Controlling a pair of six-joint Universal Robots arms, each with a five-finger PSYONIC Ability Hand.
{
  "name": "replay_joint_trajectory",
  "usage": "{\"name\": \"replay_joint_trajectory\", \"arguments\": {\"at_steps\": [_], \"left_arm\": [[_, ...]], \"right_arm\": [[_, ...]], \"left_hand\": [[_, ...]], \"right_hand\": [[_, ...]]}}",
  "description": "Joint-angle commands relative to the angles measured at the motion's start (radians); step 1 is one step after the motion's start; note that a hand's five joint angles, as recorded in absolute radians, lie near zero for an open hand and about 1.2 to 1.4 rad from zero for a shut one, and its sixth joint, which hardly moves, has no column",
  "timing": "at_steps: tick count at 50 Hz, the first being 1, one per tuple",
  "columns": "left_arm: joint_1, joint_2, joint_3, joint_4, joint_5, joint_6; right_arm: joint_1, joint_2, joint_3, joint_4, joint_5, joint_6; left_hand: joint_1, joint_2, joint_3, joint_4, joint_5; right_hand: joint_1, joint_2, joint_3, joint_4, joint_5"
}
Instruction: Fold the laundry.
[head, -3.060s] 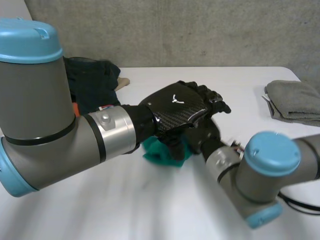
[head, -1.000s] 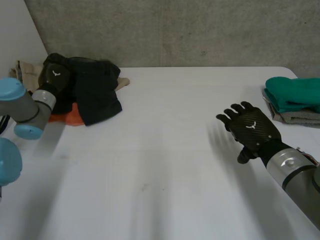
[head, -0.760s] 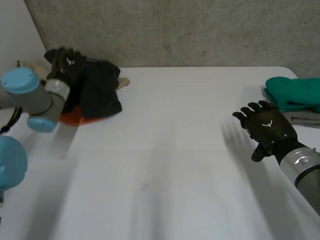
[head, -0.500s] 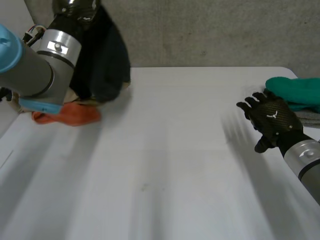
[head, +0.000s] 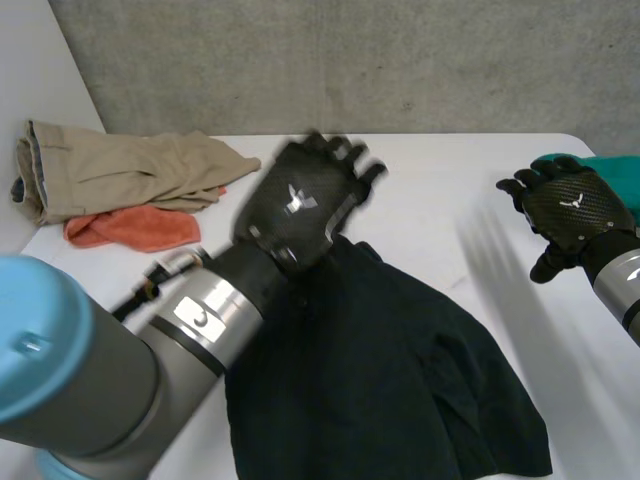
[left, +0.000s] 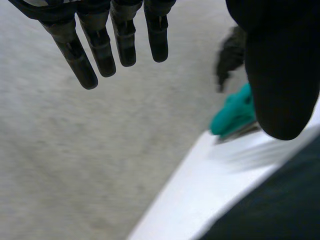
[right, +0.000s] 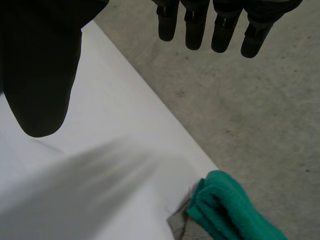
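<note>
Above the dark garment, the left hand hangs splayed and empty; the right hand likewise, but beside the teal cloth.

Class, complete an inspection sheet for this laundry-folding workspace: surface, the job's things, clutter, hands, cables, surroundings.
Surface: white table, with laundry in three spots.
Job's things: dark garment lying rumpled mid-table, unfolded; beige garment partly over an orange cloth at the far left corner; folded teal cloth on a grey towel at the right edge.
Clutter: nothing seen.
Hands: left hand open, above the dark garment's far edge; right hand open, beside the teal cloth.
Cables: a black one at the left arm, near the wrist.
Surroundings: grey concrete wall behind the table.
</note>
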Motion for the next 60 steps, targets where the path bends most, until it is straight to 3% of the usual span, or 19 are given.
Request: {"name": "replay_joint_trajectory", "arguments": {"at_steps": [1,3,9,15,23,36,40,41,42,48,54,60], "left_arm": [[0.119,0.066,0.013,-0.065,-0.048,0.022],[0.169,0.062,0.008,-0.128,-0.046,0.022],[0.211,-0.059,0.011,-0.278,-0.031,0.036],[0.277,-0.15,0.019,-0.381,-0.022,0.138],[0.349,-0.217,0.01,-0.372,-0.022,0.29],[0.346,-0.389,0.106,-0.269,-0.005,0.301],[0.34,-0.429,0.14,-0.252,0.018,0.304],[0.337,-0.438,0.161,-0.252,0.017,0.301],[0.337,-0.443,0.172,-0.249,0.012,0.298],[0.34,-0.512,0.269,-0.196,-0.025,0.306],[0.346,-0.531,0.421,-0.179,-0.137,0.293],[0.321,-0.472,0.56,-0.15,-0.15,0.226]], "right_arm": [[0.062,-0.001,-0.048,0.206,0.004,0.031],[0.089,-0.007,-0.056,0.29,0.004,0.057],[0.122,-0.023,-0.033,0.462,-0.012,0.082],[0.192,-0.018,0.044,0.357,-0.007,0.082],[0.208,0.019,0.087,0.194,0.01,0.074],[0.203,0.065,0.075,0.173,0.039,0.064],[0.198,0.066,0.078,0.157,0.041,0.064],[0.197,0.066,0.079,0.151,0.041,0.064],[0.197,0.066,0.079,0.148,0.042,0.064],[0.195,0.066,0.079,0.14,0.042,0.064],[0.195,0.062,0.075,0.14,0.042,0.064],[0.195,0.057,0.059,0.142,0.041,0.065]], "left_hand": [[-0.006,0.0,-0.001,0.01,0.016],[-0.009,-0.003,-0.004,0.007,0.013],[-0.038,-0.032,-0.033,-0.022,-0.017],[-0.07,-0.064,-0.065,-0.054,-0.049],[0.003,0.009,0.008,0.019,0.024],[0.149,0.156,0.155,0.166,0.171],[0.425,0.431,0.43,0.441,0.446],[0.832,0.838,0.838,0.848,0.854],[1.057,1.063,1.062,1.073,1.079],[1.059,1.065,1.065,1.075,1.081],[1.059,1.065,1.065,1.075,1.081],[1.059,1.065,1.065,1.075,1.081]], "right_hand": [[-0.045,-0.027,-0.026,-0.024,-0.04],[-0.045,-0.027,-0.026,-0.024,-0.04],[-0.045,-0.027,-0.026,-0.024,-0.04],[-0.045,-0.027,-0.026,-0.024,-0.04],[-0.045,-0.027,-0.026,-0.024,-0.04],[-0.045,-0.027,-0.026,-0.024,-0.04],[-0.045,-0.027,-0.026,-0.024,-0.04],[-0.045,-0.027,-0.026,-0.024,-0.04],[-0.045,-0.027,-0.026,-0.024,-0.04],[-0.045,-0.027,-0.026,-0.024,-0.04],[-0.045,-0.027,-0.026,-0.024,-0.04],[-0.045,-0.027,-0.026,-0.024,-0.04]]}}
